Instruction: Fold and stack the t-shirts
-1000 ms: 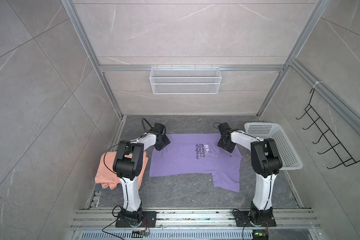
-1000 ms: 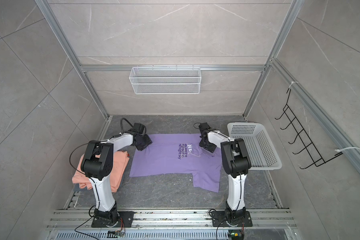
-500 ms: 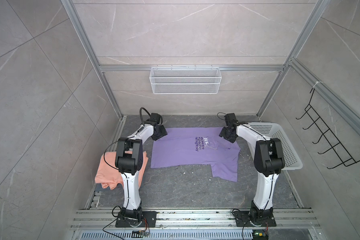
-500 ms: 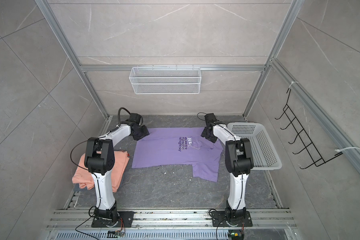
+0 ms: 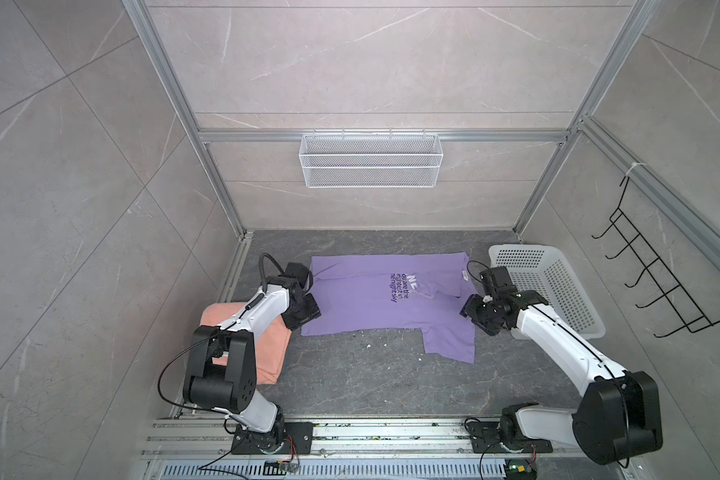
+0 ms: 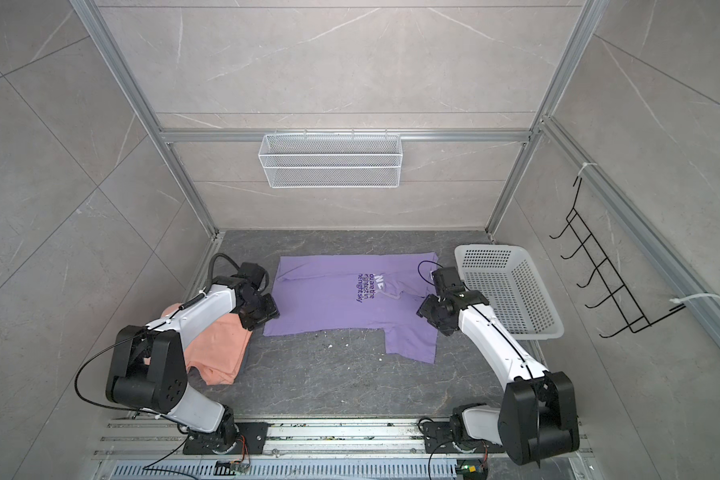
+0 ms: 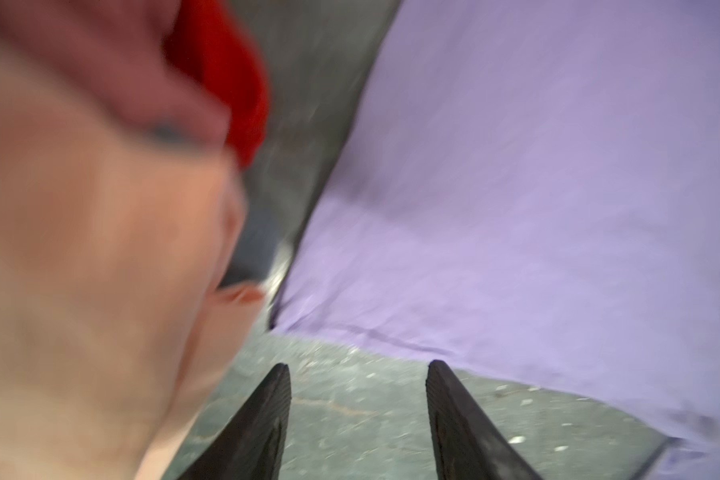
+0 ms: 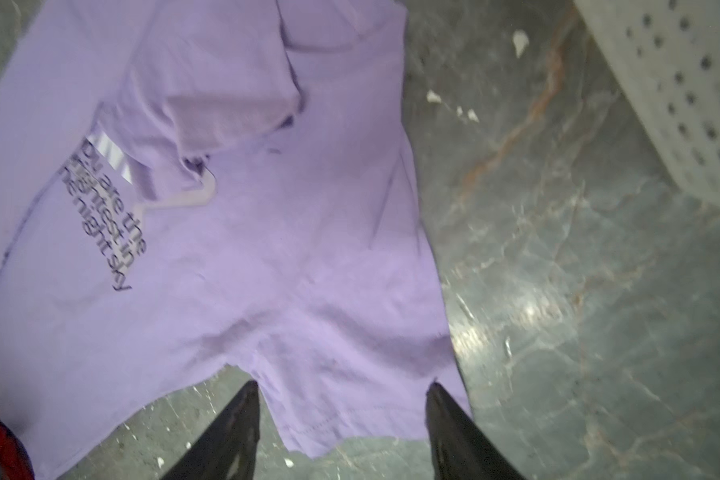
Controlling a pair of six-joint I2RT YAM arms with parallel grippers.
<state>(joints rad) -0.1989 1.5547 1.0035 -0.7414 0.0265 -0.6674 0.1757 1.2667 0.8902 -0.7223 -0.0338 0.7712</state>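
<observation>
The lavender t-shirt [image 5: 375, 303] [image 6: 333, 303] lies spread flat on the dark floor, lettering up, with one sleeve [image 5: 449, 340] pointing toward the front. The salmon t-shirt [image 5: 267, 349] [image 6: 221, 349] lies folded at the left, partly under the left arm. My left gripper [image 5: 308, 309] [image 7: 357, 365] stands open over bare floor just off the lavender hem, with blurred salmon cloth [image 7: 80, 249] beside it. My right gripper [image 5: 472, 311] [image 8: 341, 385] stands open above the lavender sleeve [image 8: 341, 395], holding nothing.
A white perforated basket [image 5: 516, 249] [image 6: 487, 249] [image 8: 682, 83] stands at the right, close behind the right gripper. A wire basket [image 5: 371, 160] hangs on the back wall and a black hook rack [image 5: 641, 286] on the right wall. Small white crumbs dot the floor.
The lavender shirt slid a little toward the back wall. Both grippers have since drawn back from its far corners toward the front, to either side of the shirt.
</observation>
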